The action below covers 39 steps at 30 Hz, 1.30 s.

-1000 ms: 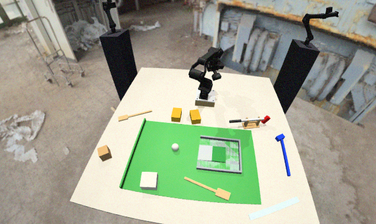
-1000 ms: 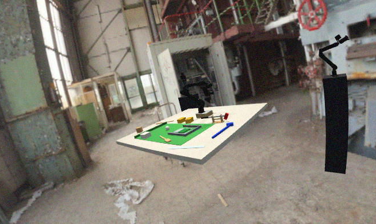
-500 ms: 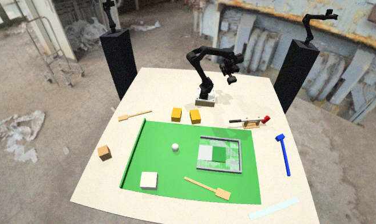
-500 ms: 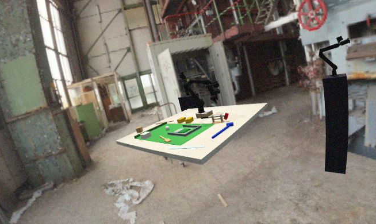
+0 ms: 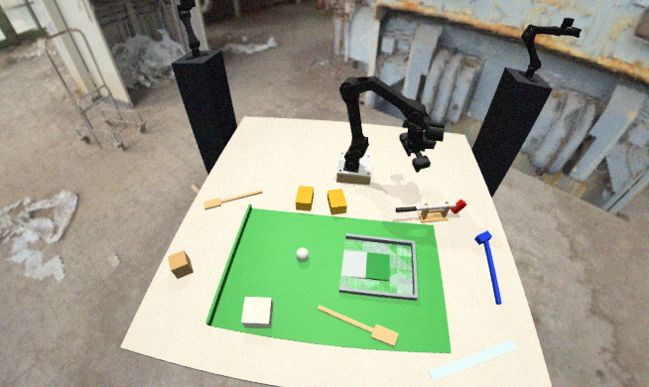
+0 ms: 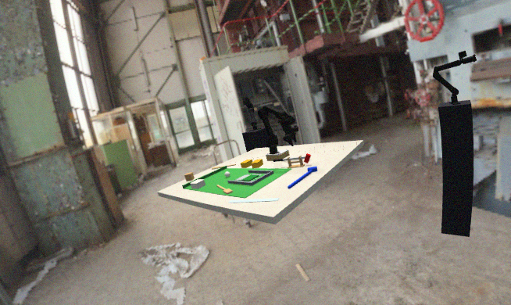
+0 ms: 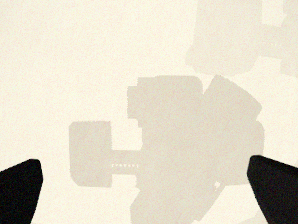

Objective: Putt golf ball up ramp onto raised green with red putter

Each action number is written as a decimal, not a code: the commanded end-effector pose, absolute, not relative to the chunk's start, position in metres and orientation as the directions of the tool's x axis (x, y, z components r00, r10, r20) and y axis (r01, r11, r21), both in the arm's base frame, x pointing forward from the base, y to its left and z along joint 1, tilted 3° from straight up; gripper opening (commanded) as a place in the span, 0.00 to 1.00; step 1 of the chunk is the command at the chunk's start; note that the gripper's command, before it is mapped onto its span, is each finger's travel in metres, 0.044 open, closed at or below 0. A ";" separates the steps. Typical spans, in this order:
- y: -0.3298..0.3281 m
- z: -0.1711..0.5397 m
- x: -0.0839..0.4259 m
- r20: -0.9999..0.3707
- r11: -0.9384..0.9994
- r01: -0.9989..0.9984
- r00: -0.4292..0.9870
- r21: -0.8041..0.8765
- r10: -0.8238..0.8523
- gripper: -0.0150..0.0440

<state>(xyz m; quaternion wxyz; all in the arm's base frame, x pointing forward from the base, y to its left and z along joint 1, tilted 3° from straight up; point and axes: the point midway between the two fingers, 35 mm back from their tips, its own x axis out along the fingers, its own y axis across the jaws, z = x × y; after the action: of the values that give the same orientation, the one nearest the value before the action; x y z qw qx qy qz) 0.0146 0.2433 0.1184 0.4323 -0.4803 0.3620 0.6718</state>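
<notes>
The red putter (image 5: 458, 206) (image 6: 307, 158) lies across a small wooden stand (image 5: 434, 217) (image 6: 296, 166), its red head to the right and black grip to the left in the top view. My gripper (image 5: 420, 163) (image 6: 291, 141) (image 7: 147, 171) is open and empty, high above the table behind the putter. The wrist view shows only tabletop and shadow between the fingers. The white golf ball (image 5: 302, 254) (image 6: 227, 174) rests on the green mat (image 5: 279, 283) (image 6: 209, 177), left of the pale ramp (image 5: 353, 264). The darker raised green (image 5: 378, 266) adjoins the ramp inside a grey border (image 5: 416, 270).
Two yellow blocks (image 5: 305, 197) (image 5: 336, 200) stand behind the mat. A blue mallet (image 5: 492, 272) (image 6: 302, 178) lies right. A white block (image 5: 256, 311) and wooden paddle (image 5: 385, 334) are on the mat. Another paddle (image 5: 212, 203) and brown block (image 5: 180, 264) are left; a pale strip (image 5: 472, 360) lies front right.
</notes>
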 end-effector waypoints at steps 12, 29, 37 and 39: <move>0.226 0.092 0.205 -0.951 -0.288 -0.957 -0.068 -0.023 0.303 1.00; 0.224 0.060 0.210 -0.950 -0.284 -0.958 -0.063 -0.027 0.305 1.00; 0.225 0.043 0.210 -0.950 -0.284 -0.958 -0.064 -0.027 0.305 1.00; 0.225 0.042 0.210 -0.950 -0.284 -0.958 -0.064 -0.027 0.305 1.00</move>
<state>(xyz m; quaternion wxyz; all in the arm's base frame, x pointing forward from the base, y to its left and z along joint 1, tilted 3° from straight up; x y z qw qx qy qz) 0.2105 0.2251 0.0449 0.4914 -0.4772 0.3433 0.6426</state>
